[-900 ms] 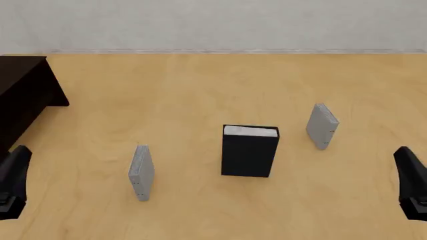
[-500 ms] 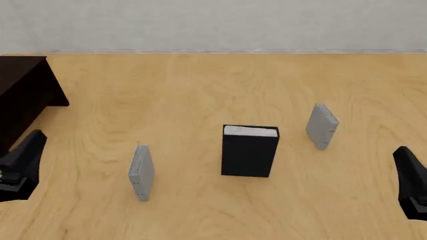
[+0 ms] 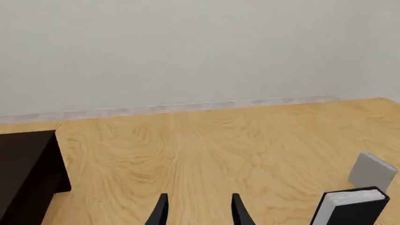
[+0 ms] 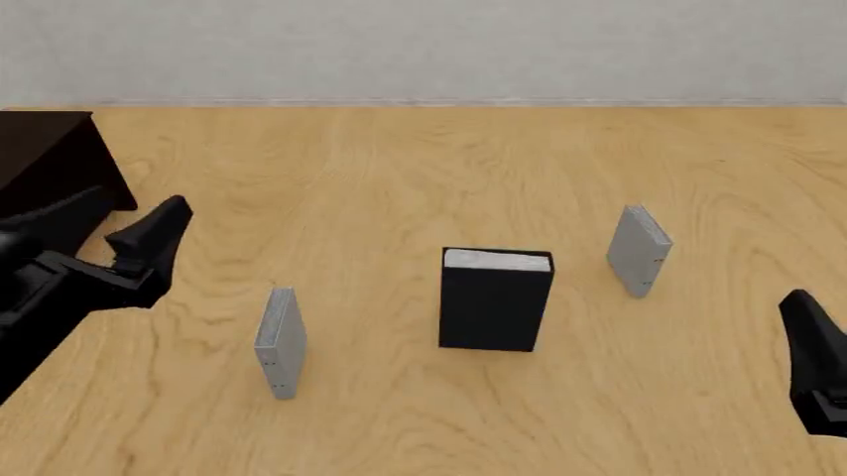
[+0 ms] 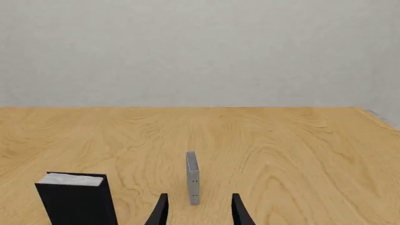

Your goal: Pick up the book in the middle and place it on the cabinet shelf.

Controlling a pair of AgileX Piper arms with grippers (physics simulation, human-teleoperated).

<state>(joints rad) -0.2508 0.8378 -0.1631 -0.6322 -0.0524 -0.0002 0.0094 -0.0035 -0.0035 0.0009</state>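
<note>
The thick black book with white page edges stands upright in the middle of the table; it also shows in the wrist views, book and book. The dark cabinet shelf sits at the far left, cabinet. My left gripper hangs open beside the cabinet, well left of the book, with nothing between its fingers. Its open fingertips frame bare table in the left wrist view, left gripper. My right gripper waits low at the right edge, right gripper open and empty.
Two thin light-grey books stand upright: one left and slightly nearer than the black book, the other to its right and farther back. A pale wall closes the table's far edge.
My left arm has swung forward and to the right, from the near left edge to a spot beside the cabinet. The right arm and all the books have stayed still.
</note>
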